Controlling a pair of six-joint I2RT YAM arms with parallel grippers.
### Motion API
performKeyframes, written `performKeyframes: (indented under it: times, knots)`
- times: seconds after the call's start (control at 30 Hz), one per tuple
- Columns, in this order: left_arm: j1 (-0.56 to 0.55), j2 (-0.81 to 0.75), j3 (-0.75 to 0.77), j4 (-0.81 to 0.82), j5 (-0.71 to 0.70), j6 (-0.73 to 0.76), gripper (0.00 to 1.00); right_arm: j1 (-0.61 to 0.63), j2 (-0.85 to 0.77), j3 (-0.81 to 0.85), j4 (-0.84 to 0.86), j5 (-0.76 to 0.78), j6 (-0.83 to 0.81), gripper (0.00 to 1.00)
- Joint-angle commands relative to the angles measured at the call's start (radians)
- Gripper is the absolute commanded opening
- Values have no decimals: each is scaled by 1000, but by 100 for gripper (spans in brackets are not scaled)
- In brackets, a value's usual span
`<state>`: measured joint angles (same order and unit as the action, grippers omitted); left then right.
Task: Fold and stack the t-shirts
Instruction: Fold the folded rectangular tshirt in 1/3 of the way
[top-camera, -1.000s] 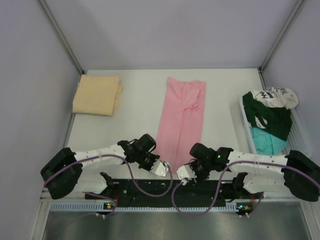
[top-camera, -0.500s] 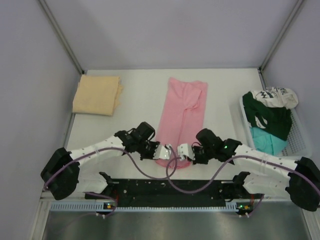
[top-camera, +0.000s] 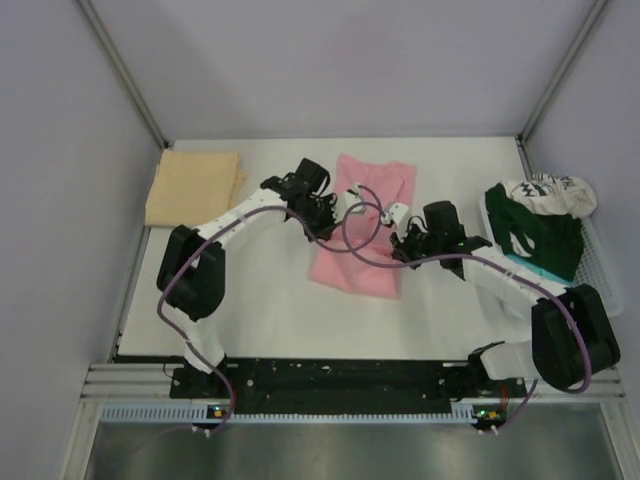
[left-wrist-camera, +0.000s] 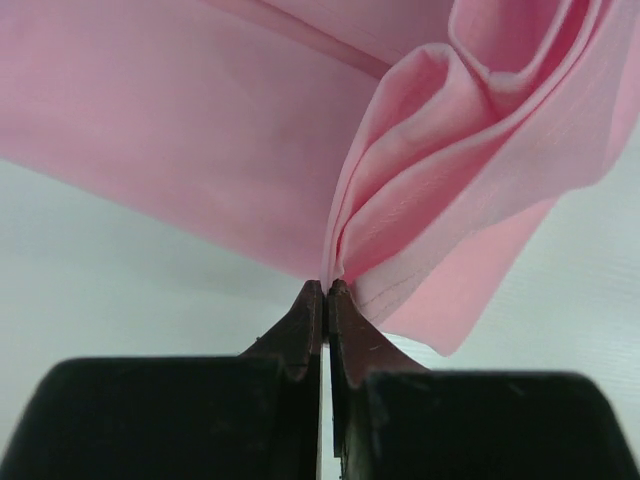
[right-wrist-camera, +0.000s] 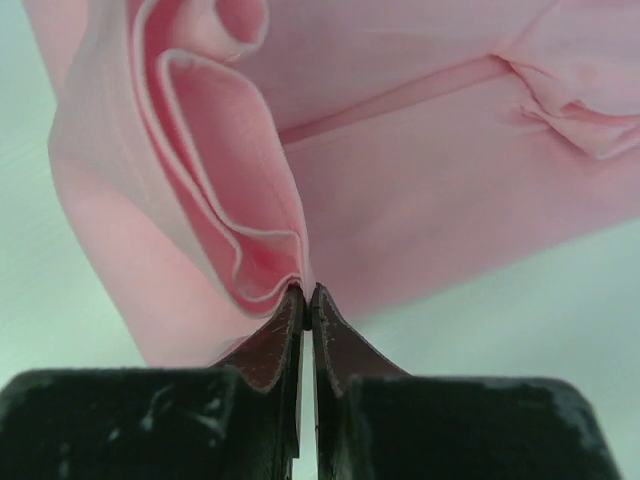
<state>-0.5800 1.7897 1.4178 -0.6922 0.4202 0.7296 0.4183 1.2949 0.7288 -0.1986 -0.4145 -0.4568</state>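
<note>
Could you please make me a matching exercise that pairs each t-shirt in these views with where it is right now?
Things:
1. pink t-shirt
2. tan t-shirt
3. dark green t-shirt
4. white t-shirt

Places:
a. folded flat at the far left corner of the table
b. pinched by the left gripper and the right gripper, mid-table
c. at the far end of the basket
d. in the middle of the basket

Pairs: 1-b, 2-a, 3-d, 4-c
</note>
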Motion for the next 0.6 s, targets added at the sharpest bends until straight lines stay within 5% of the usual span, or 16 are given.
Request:
performKeyframes:
  times: [0.0,0.27,0.57]
  knots:
    - [38,160,217,-102,-40,-107,0,-70,84,67,134,-1,50,0]
    - [45,336,409,-142,-90,-151,0,-130,211,130,162,88,81,0]
    - [43,395,449,-96,-158,-176,0,-151,291,190,160,111,86,0]
